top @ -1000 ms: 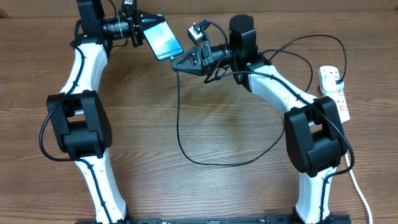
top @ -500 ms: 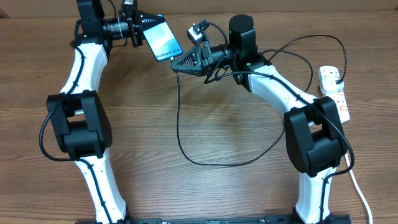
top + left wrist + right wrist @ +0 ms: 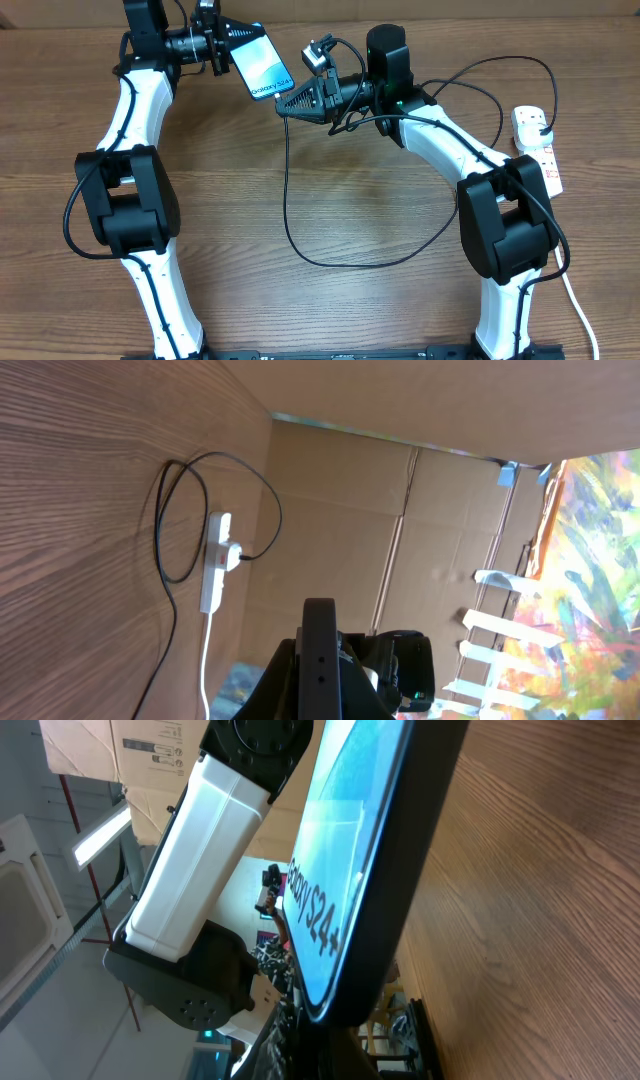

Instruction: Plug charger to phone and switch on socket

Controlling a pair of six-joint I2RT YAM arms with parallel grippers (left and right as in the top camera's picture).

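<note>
The phone (image 3: 262, 64) has a bright blue screen and is held up off the table at the back, with my left gripper (image 3: 230, 46) shut on its far end. My right gripper (image 3: 283, 103) is shut on the tip of the charger (image 3: 285, 200), right at the phone's lower end. In the right wrist view the phone (image 3: 350, 850) slants through the middle of the frame and its bottom edge meets my gripper (image 3: 340, 1050); the connector itself is hidden. The black cable loops over the table to the plug head (image 3: 541, 131) in the white socket (image 3: 549, 160). The left wrist view shows the phone's dark edge (image 3: 320, 655).
The socket (image 3: 213, 565) lies at the table's right edge, and its thick white cord (image 3: 577, 300) runs to the front. Slack charger cable (image 3: 350, 263) lies in a loop on the wooden table (image 3: 300, 310). Cardboard walls (image 3: 330, 490) stand behind the table.
</note>
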